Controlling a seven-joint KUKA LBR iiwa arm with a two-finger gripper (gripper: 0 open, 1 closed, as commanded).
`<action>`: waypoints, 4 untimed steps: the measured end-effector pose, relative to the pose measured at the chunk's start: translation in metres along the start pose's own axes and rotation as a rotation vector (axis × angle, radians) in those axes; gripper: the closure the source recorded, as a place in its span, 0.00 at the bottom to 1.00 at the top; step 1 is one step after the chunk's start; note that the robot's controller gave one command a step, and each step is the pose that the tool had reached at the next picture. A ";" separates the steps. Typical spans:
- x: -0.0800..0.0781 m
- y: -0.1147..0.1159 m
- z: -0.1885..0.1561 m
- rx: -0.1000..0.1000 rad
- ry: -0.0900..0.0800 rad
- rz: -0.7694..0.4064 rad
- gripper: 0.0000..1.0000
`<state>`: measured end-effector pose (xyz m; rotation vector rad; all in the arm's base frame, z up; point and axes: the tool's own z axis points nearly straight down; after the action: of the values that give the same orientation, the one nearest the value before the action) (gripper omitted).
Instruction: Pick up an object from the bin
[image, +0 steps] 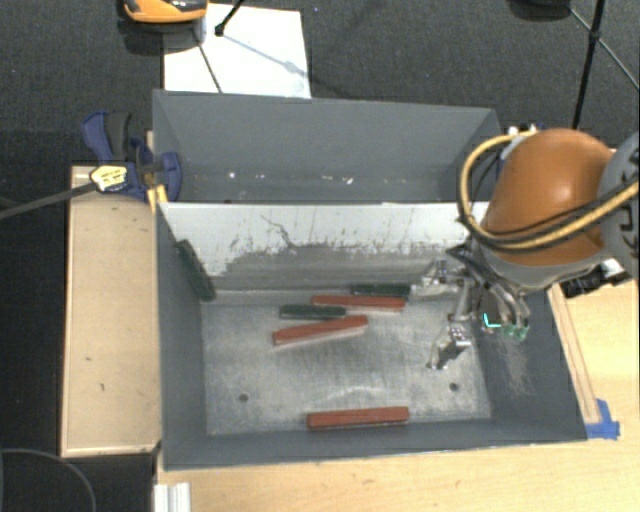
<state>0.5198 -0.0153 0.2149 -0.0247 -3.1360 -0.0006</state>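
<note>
Gripper (447, 358) hangs low over bare floor at right side of bin (250, 385), open or closed can't tell. Nearest: green stick (380, 290) touching red stick (358, 301), near gripper to its upper left by back wall; front red stick (358, 417) lies lower left, apart

Scattered red bars (320, 331), green bars (312, 312), mid-floor

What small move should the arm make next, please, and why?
Probably slide toward the view's left: the gripper hangs above bare bin floor, while the nearest things, a dark green bar and a red-brown bar, lie leftward by the back wall.
</note>
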 end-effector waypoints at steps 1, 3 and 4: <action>-0.002 0.000 -0.004 0.000 -0.008 0.000 0.00; -0.039 0.038 0.099 0.001 -0.015 -0.140 0.00; -0.051 0.074 0.123 0.001 -0.013 -0.365 1.00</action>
<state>0.5717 0.0578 0.0914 0.5474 -3.1015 -0.0004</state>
